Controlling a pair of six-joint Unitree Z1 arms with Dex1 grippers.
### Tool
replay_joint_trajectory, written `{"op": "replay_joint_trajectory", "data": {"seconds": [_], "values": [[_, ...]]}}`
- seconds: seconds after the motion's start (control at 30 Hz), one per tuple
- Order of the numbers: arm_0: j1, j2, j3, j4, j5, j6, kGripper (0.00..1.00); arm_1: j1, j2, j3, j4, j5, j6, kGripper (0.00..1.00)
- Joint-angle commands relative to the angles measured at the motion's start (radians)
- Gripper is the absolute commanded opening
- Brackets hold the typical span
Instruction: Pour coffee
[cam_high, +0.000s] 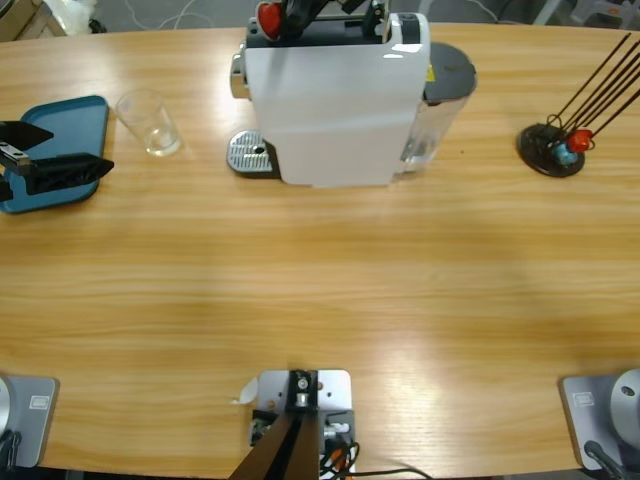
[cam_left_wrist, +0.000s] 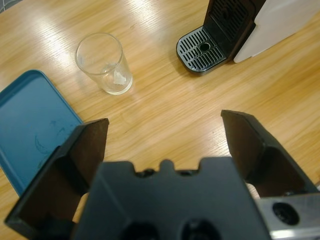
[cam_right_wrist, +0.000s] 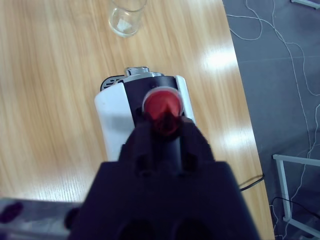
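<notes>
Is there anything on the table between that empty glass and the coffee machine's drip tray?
Nothing: in the left wrist view, only bare wooden table lies between the glass and the drip tray. The high view shows the same gap.

We list our left pincer (cam_left_wrist: 162, 135): two matte black wedge-shaped fingers (cam_left_wrist: 250, 145) on a blocky black body with round recesses, and beside it a silver-grey plate bearing a dark screw. Our right pincer (cam_right_wrist: 162, 125): black body, twin ribbed black fingers, grey link behind.

A robotics lab: long wooden table (cam_high: 320, 300), loose white cables (cam_right_wrist: 260, 35) across grey floor (cam_right_wrist: 280, 100).
</notes>
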Motion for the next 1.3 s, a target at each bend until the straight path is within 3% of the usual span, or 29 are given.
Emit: {"op": "replay_joint_trajectory", "data": {"seconds": [0.03,0.27,0.4,0.43,0.5,0.63,0.7,0.73,0.77,0.8,0.83,1.0,1.07,1.13,1.23,1.3], "values": [[0.003,0.033,0.030,-0.011,-0.012,-0.018,0.968,-0.008,0.058,-0.008,0.021,0.008,0.008,0.614],[0.003,0.040,0.029,-0.011,-0.013,-0.018,0.968,-0.008,0.053,-0.011,0.026,0.002,0.008,0.614],[0.003,0.042,0.029,-0.011,-0.015,-0.018,0.968,0.031,-0.002,-0.083,0.102,-0.065,-0.001,0.614],[0.003,0.042,0.029,-0.011,-0.016,-0.018,0.968,0.056,-0.033,-0.092,0.112,-0.067,0.001,0.626],[0.003,0.042,0.029,-0.011,-0.016,-0.017,0.968,0.115,-0.087,-0.119,0.127,-0.072,0.034,0.774],[0.003,0.042,0.029,-0.011,-0.016,-0.018,0.968,0.202,-0.200,-0.152,0.129,-0.080,0.111,0.822],[0.003,0.042,0.029,-0.011,-0.016,-0.018,0.968,0.228,-0.264,-0.153,0.166,-0.077,0.107,0.708],[0.003,0.044,0.029,-0.011,-0.016,-0.018,0.968,0.230,-0.283,-0.168,0.219,-0.087,0.098,0.701],[0.003,0.044,0.029,-0.011,-0.016,-0.018,0.968,0.230,-0.285,-0.226,0.333,-0.123,0.083,0.599],[0.003,0.044,0.029,-0.011,-0.017,-0.018,0.968,0.230,-0.277,-0.291,0.460,-0.163,0.075,0.261],[0.003,0.044,0.029,-0.011,-0.018,-0.018,0.968,0.230,-0.281,-0.319,0.514,-0.209,0.070,0.007],[0.003,0.044,0.029,-0.011,-0.018,-0.018,0.968,0.227,-0.383,-0.247,0.511,-0.579,0.145,0.000],[0.003,0.045,0.029,-0.011,-0.018,-0.018,0.968,0.199,-0.446,-0.162,0.445,-0.522,0.246,0.000],[0.003,0.044,0.029,-0.011,-0.018,-0.018,0.968,0.122,-0.548,0.012,0.219,-0.365,0.378,0.000],[0.003,0.045,0.029,-0.011,-0.018,-0.018,0.968,0.106,-0.619,0.219,-0.040,-0.302,0.430,0.000],[0.003,0.048,0.029,-0.011,-0.018,-0.018,0.968,0.106,-0.628,0.308,-0.104,-0.279,0.442,0.000]]}}
